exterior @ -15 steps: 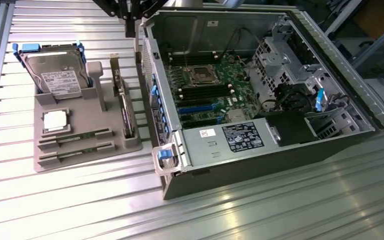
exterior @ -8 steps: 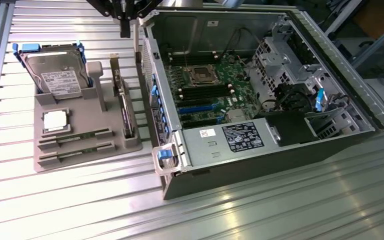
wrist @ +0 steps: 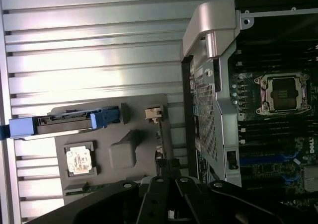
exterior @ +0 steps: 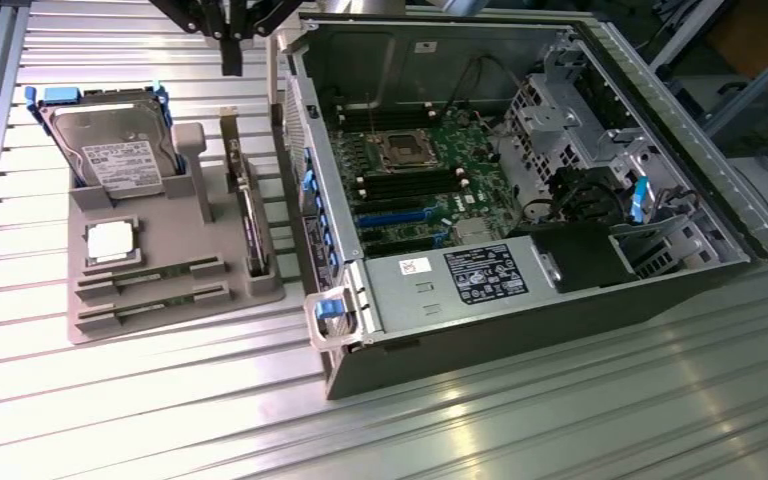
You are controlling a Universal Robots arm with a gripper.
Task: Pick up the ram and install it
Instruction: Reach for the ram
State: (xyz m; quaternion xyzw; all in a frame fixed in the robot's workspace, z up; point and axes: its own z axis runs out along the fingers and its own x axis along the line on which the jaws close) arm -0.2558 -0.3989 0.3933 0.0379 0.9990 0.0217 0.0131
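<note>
Lying in the tray (exterior: 157,215), the ram (exterior: 152,277) — long, thin, green — sits apart from the closed gripper (exterior: 231,55).

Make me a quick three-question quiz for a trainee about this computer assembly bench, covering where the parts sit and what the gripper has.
1. Multiple choice: where are the two long, thin green ram sticks?
A. In the grey plastic tray
B. Plugged into the motherboard
C. On the bare table
2. True or false: the dark gripper is holding a ram stick.
3. Fill in: the square silver CPU chip lies in the tray between the ram sticks and the ____ in its blue carrier.

Key: 1 A; 2 false; 3 hard drive.
</note>
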